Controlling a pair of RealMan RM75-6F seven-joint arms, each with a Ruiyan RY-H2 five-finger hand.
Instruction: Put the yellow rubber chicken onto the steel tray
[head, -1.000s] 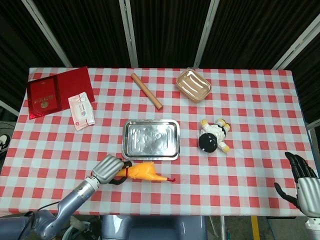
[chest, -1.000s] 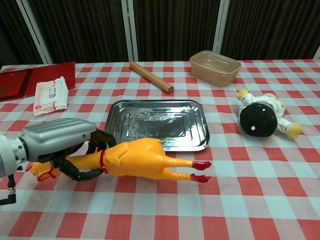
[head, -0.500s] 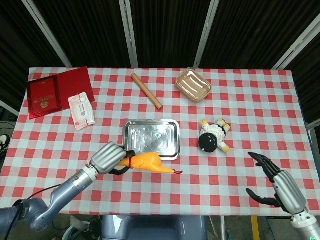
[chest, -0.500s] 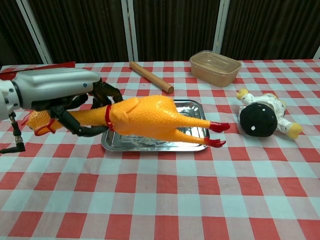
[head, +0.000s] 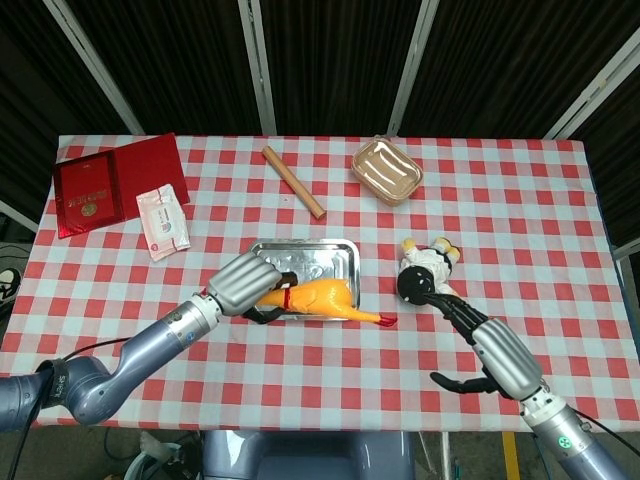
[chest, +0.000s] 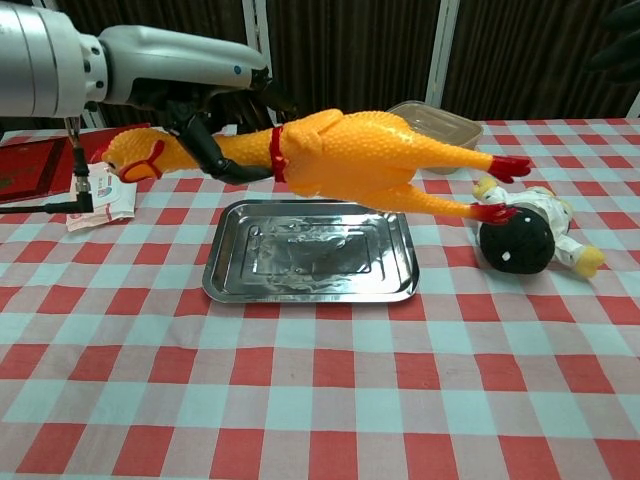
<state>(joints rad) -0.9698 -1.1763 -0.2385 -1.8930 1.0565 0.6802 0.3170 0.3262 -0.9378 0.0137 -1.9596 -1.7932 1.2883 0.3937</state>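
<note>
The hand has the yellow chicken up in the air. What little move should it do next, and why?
Probably carry it right, towards the right hand. The left hand holds the rubber chicken by the neck, hanging above the steel tray, not touching it, and it looks ready to pass to the right hand.

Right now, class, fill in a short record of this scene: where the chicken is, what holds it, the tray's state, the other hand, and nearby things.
chicken: yellow rubber chicken in the air above the tray, lying level
holder: left hand grips its neck end
tray: steel tray on the checked table, nothing in it
other hand: right hand holds nothing, fingers apart, beside the plush toy
behind tray: rolling pin, plastic container
</note>
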